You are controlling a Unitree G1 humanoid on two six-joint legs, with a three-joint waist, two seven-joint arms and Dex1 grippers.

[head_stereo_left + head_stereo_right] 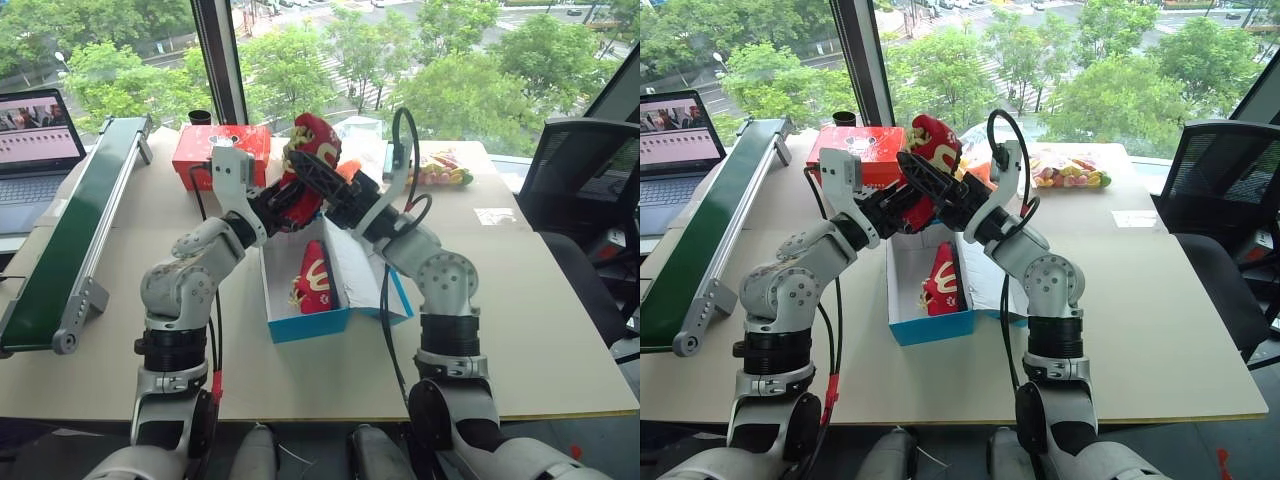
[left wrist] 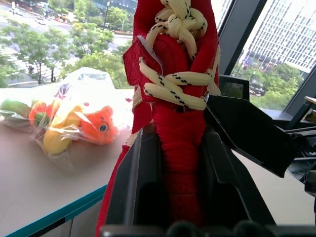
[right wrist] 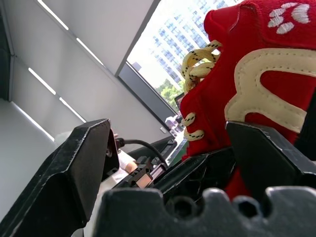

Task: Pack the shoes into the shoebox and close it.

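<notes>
My left gripper [image 1: 285, 205] is shut on a red shoe [image 1: 312, 140] with cream laces and holds it toe-down in the air above the shoebox. In the left wrist view the shoe [image 2: 180, 118] stands clamped between my two fingers [image 2: 129, 187]. My right gripper [image 1: 312, 168] stands open close beside this shoe, and in its wrist view the shoe [image 3: 247, 74] rises over one finger [image 3: 269, 158]. The other red shoe [image 1: 315, 275] lies inside the blue shoebox [image 1: 310, 325], whose lid [image 1: 398, 295] hangs open to the right.
A red box [image 1: 222, 150] stands behind the shoebox. Toys in clear bags [image 1: 440, 170] lie at the back right. A green conveyor [image 1: 80, 230] and a laptop [image 1: 35, 140] are on the left, and a black chair [image 1: 580, 190] is on the right.
</notes>
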